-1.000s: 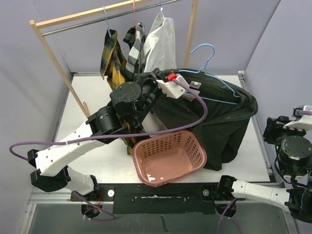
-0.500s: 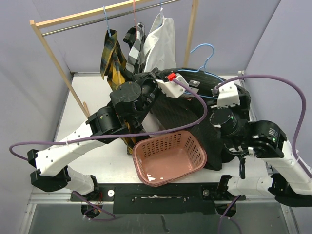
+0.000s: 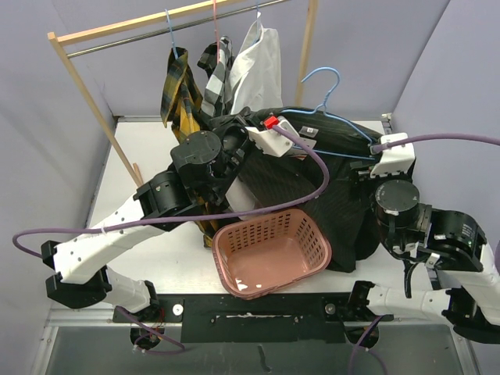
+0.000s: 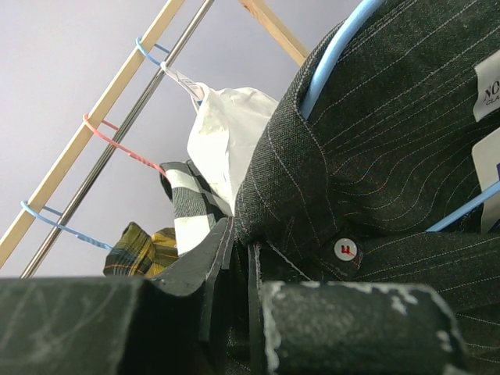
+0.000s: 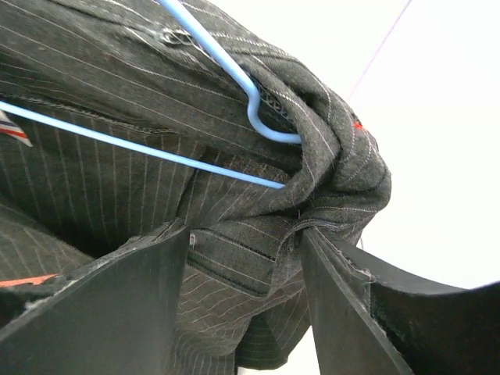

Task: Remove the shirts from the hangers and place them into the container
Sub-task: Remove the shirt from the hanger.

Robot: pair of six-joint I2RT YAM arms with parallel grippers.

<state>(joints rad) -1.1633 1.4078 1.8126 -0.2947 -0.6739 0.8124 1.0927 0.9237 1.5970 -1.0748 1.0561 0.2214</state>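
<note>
1. At the back left the rack (image 3: pixel 117 26) carries the plaid shirt (image 3: pixel 180 94), the check shirt (image 3: pixel 219 66) and the white shirt (image 3: pixel 262 70), each on its own wire. We judge that these three wait their turn, since both arms are busy with one garment.
2. The left pincer (image 4: pixel 241 251) is closed tight on the black shirt (image 3: pixel 344 195), pinching its front edge just under the collar, beside a white button. We read this as an anchor: it holds the cloth so that the wire can be worked out of it.
3. The basket (image 3: pixel 273 226) stands empty at the near edge of the worktop (image 3: pixel 148 156), right against the shirt's lower edge. We take it that it sits so close to give the freed shirt a short way to go.
4. The black shirt hangs from the left pincer above the right half of the worktop, off the rack. The blue hanger (image 5: pixel 209 45) is inside its shoulders, with the hook poking up toward the back wall. The step in hand, as we see it, is getting that wire out.
5. The right pincer (image 5: pixel 242 266) stands wide. Its fingers sit either side of the bunched shoulder where the hanger's end bends round, and they grip nothing. We think it is set to close on that shoulder and draw the cloth off the wire's end. If it caught the wire too, the hanger would drag along.
</note>
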